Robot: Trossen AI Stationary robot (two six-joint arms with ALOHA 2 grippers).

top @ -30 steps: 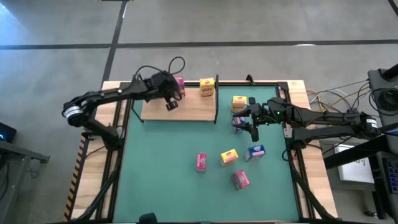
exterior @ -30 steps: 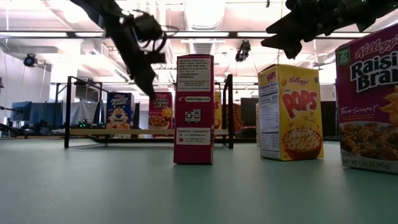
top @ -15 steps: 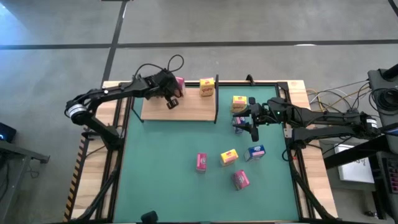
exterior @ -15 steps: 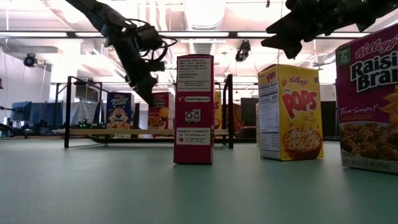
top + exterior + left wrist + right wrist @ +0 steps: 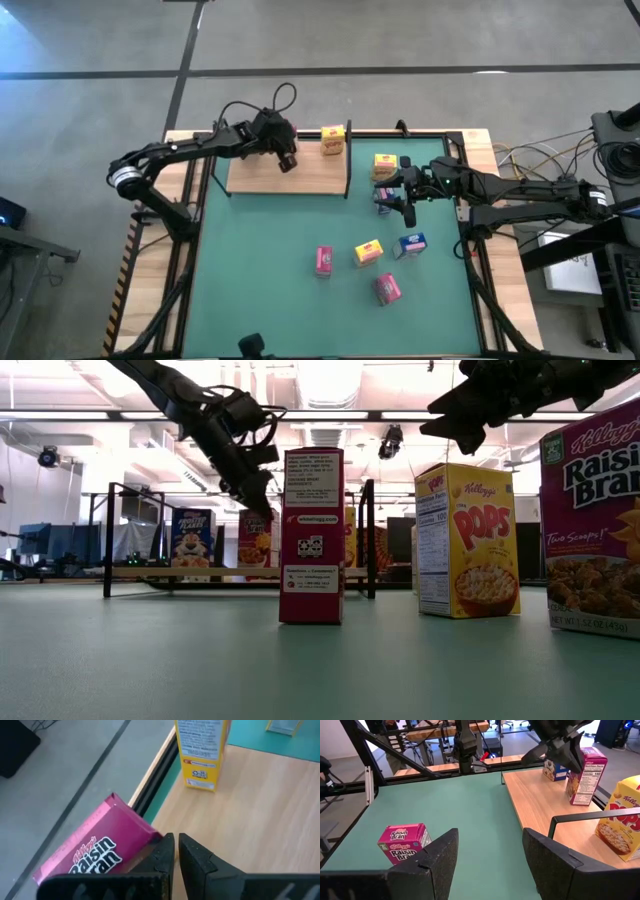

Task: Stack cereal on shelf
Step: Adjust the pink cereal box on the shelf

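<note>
Here we see the left gripper (image 5: 286,161) over the shelf (image 5: 300,178), fingers (image 5: 165,855) pressed together beside a pink Raisin Bran box (image 5: 95,852). The right gripper (image 5: 400,203) hovers spread above the green surface (image 5: 270,260), holding nothing.

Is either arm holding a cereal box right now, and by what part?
Nothing is held. The left gripper is shut beside the pink box on the shelf; the right gripper is open and empty.

Yellow box (image 5: 467,541): "Kellogg's POPS"
Big pink box at the edge (image 5: 592,520): "Kellogg's Raisin Bran", "Two Scoops!"
Blue box on shelf (image 5: 191,539): "Frosted Flakes"
Pink box beside the left claw (image 5: 97,851): "Raisin Bran"
Pink box on the green surface (image 5: 405,842): "Kellogg's Raisin Bran"
</note>
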